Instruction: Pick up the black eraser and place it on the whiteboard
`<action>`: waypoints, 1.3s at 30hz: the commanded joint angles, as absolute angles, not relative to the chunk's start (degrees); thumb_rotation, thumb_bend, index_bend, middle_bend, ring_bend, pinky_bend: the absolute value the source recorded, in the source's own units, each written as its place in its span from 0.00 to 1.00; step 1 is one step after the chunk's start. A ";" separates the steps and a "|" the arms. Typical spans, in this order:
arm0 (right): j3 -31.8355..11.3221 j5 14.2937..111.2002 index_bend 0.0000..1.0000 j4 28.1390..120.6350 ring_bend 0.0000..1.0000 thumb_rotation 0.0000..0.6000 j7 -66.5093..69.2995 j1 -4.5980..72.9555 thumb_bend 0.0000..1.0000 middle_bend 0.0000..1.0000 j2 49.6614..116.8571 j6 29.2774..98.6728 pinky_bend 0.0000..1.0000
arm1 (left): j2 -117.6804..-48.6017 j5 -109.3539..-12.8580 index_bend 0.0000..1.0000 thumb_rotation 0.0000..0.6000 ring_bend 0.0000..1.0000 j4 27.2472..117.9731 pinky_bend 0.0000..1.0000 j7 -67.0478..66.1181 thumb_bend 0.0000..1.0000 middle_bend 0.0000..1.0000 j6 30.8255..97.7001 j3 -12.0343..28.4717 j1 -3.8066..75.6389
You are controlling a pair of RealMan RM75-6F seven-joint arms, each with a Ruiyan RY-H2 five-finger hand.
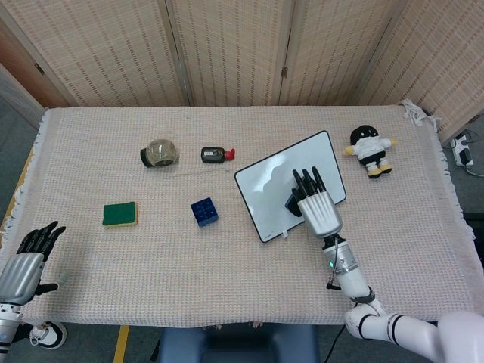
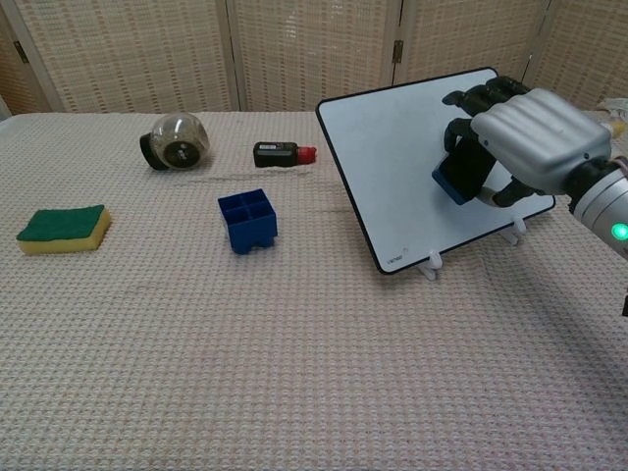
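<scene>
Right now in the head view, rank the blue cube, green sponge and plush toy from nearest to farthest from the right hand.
Measured from the right hand:
1. Plush toy, up and to its right.
2. Blue cube, to its left.
3. Green sponge, far left, beyond the cube.
</scene>
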State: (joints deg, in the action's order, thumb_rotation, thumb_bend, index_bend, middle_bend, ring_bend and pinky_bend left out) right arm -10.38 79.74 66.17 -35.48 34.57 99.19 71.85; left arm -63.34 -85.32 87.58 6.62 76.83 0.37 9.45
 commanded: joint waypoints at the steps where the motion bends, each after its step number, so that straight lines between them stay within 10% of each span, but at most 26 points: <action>1: -10.52 79.58 0.42 64.19 0.05 1.00 -34.98 34.73 0.33 0.03 100.41 71.86 0.00 | -63.35 -85.42 0.00 1.00 0.03 87.51 0.03 6.72 0.34 0.00 76.78 0.33 9.51; 11: -10.93 79.50 0.00 62.35 0.00 1.00 -33.57 35.16 0.33 0.00 101.48 71.79 0.00 | -63.39 -85.31 0.00 1.00 0.03 87.50 0.03 6.34 0.34 0.00 76.34 0.22 9.71; 20: -7.76 80.80 0.00 77.07 0.00 1.00 -31.77 29.62 0.33 0.00 91.49 75.63 0.00 | -63.20 -85.34 0.00 1.00 0.03 87.61 0.03 6.28 0.34 0.00 77.24 0.26 9.29; 27: 4.07 79.23 0.00 105.37 0.00 1.00 -28.64 16.62 0.33 0.00 70.10 79.40 0.00 | -63.94 -86.37 0.00 1.00 0.03 88.19 0.03 2.64 0.34 0.00 79.62 0.01 8.39; 39: 12.49 89.37 0.00 103.41 0.00 1.00 -16.74 4.46 0.33 0.00 61.25 89.82 0.00 | -64.65 -92.53 0.00 1.00 0.04 91.75 0.03 -4.81 0.34 0.02 87.64 -2.85 4.03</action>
